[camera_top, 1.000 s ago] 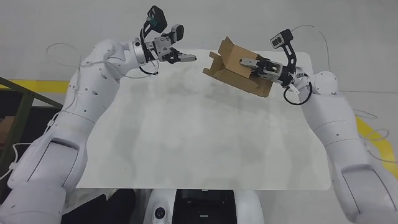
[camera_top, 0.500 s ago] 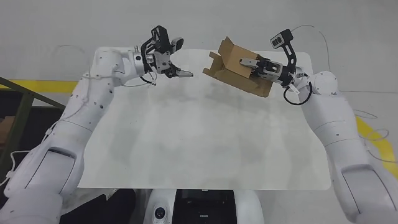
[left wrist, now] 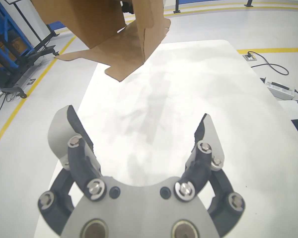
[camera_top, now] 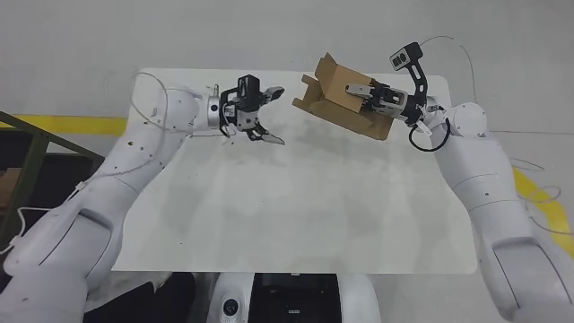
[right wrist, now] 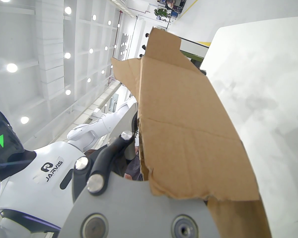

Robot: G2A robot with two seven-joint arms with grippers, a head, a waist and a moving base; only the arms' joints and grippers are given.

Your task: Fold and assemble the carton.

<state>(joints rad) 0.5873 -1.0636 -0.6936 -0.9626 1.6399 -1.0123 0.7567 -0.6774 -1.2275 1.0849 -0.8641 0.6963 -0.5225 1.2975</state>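
Note:
A brown cardboard carton (camera_top: 339, 99) hangs tilted above the far right part of the white table (camera_top: 296, 197), its flaps loose and its open end turned left. My right gripper (camera_top: 369, 92) is shut on the carton's wall; in the right wrist view that wall (right wrist: 186, 125) covers one of the fingers. My left gripper (camera_top: 273, 115) stands open just left of the carton, apart from it, with nothing between its fingers. In the left wrist view the two fingertips (left wrist: 72, 120) spread wide over the table, and the carton (left wrist: 109, 23) hangs ahead and above them.
The table's far edge lies just behind both grippers. A dark green frame (camera_top: 27, 148) stands off the table at the left. Yellow floor lines (camera_top: 85, 124) run past both sides. A cable and socket (left wrist: 265, 63) lie on the floor beside the table.
My left gripper has swung down and to the right toward the carton, from the table's far left corner, and turned so its open fingers face the carton. The right arm and carton have kept still.

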